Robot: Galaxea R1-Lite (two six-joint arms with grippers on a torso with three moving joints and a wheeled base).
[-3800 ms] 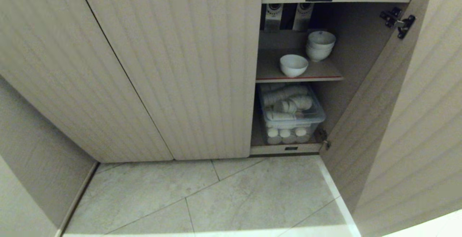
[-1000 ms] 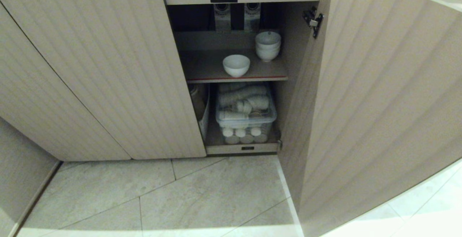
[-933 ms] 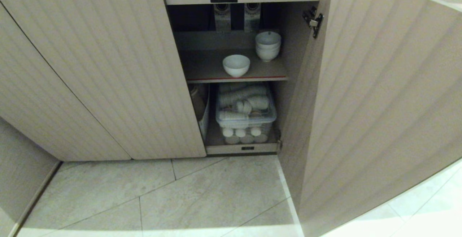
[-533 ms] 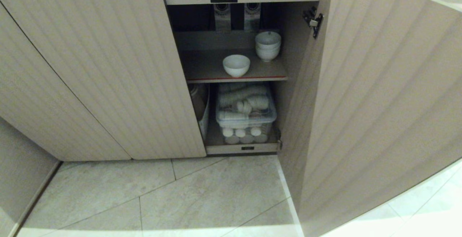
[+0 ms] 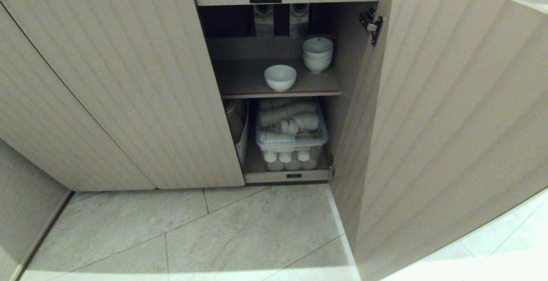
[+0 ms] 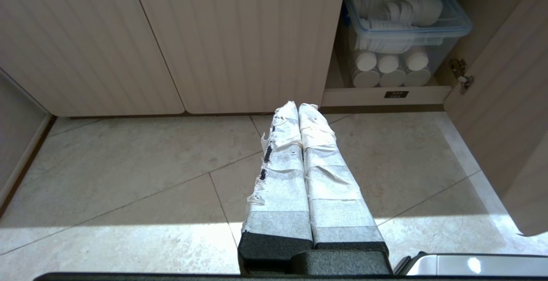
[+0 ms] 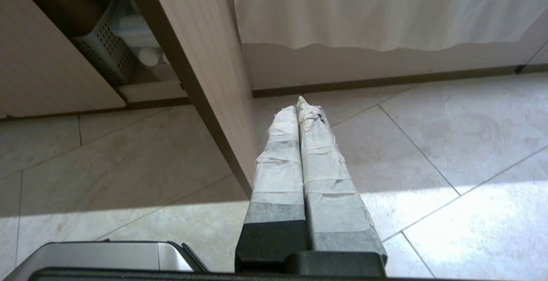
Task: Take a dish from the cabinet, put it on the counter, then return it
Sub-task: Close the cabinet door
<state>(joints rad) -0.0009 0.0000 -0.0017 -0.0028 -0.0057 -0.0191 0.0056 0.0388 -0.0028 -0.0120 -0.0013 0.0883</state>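
None of the task's steps is judged done: the bowl (image 5: 280,77) is seen untouched near the front of the upper shelf (image 5: 248,85) in the open cabinet (image 5: 107,79), with a stack of bowls (image 5: 317,54) behind it. Both the left gripper (image 6: 298,109) and the right gripper (image 7: 297,109) are held pressed together and empty, low over the floor (image 5: 214,234), well apart from the bowl. Fetching, setting down and returning are left.

Long tapering fingers (image 6: 278,174) wrapped in frayed white tape over grey padding, on black bases, lower centre of frame. Same taped pair (image 7: 319,174) on the other arm. Glossy silver-grey housing (image 7: 107,254) at lower left.
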